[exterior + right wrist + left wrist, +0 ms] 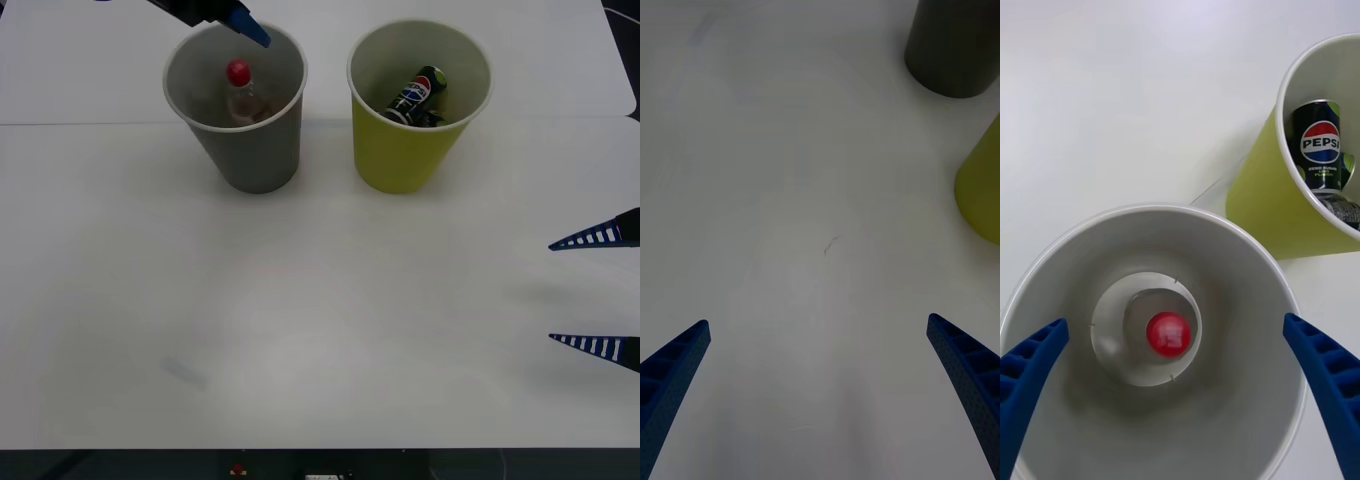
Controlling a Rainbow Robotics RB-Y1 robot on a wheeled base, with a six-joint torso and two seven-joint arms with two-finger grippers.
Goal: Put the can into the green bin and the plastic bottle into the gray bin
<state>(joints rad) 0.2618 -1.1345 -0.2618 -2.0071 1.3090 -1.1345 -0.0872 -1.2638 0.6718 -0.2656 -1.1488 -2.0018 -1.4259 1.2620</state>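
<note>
The plastic bottle [240, 92] with its red cap stands upright inside the gray bin [250, 150]; in the left wrist view the bottle [1168, 334] shows cap-up on the floor of the gray bin [1247, 262]. The black Pepsi can [418, 95] lies tilted inside the green bin [400, 155], and the can [1316, 146] also shows within the green bin [1259, 202]. My left gripper [1176, 390] hangs open directly above the gray bin, one blue finger [247, 25] over its far rim. My right gripper [595, 292] stands open and empty at the table's right edge.
The two bins stand side by side at the back of the white table [300, 320], with a narrow gap between them. From the right wrist, the gray bin [951, 45] and green bin [983, 187] stand well ahead of the open fingers.
</note>
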